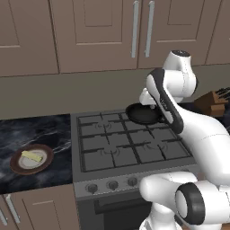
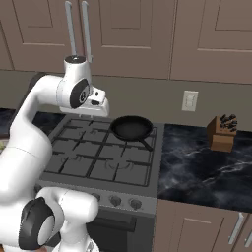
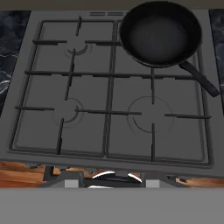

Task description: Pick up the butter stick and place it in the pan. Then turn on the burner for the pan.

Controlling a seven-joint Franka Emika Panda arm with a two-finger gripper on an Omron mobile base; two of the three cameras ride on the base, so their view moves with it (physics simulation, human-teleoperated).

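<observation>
Butter stick (image 1: 32,156) on plate (image 1: 18,167) at left, pan (image 3: 161,34) empty, claw state unclear.

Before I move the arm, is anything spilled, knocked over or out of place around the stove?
Nothing stands out. The pan sits level and empty on the stove's rear right burner. The butter stick lies on its plate on the counter left of the stove. The knife block stands upright.

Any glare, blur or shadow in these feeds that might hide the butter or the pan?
Left base view: even, flat light; the butter stick reads clearly on the plate, though the arm covers part of the pan. Right base view: the pan is sharp, with no glare. Hand view: slightly soft, and the black pan shows only a faint sheen.
</observation>
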